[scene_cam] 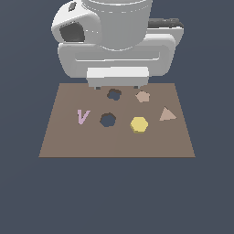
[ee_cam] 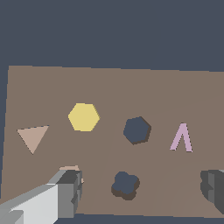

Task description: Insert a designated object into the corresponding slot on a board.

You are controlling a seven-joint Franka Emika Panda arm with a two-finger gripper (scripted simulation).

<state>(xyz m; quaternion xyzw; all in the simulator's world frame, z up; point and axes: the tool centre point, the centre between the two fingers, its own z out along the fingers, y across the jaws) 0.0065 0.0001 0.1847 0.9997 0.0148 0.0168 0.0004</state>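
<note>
Exterior and wrist views of a Panda arm above a brown board [scene_cam: 64,137]. The fingers [ee_cam: 142,190] are spread wide apart and hold nothing; in the wrist view one finger [ee_cam: 70,192] shows at lower left of the frame and the other at the lower right edge, with the lobed hole [ee_cam: 125,184] between them. The left finger partly covers the tan pentagon [scene_cam: 143,96]; whether it touches the piece cannot be told.

The yellow hexagon [scene_cam: 139,124] lies flat on the board, right of centre in the exterior frame, free of the fingers. The hexagonal slot [scene_cam: 108,120] sits just beside it to its left, unfilled. A pink V [scene_cam: 82,116] lies further left, and a tan triangle [scene_cam: 167,114] to the hexagon's upper right.
</note>
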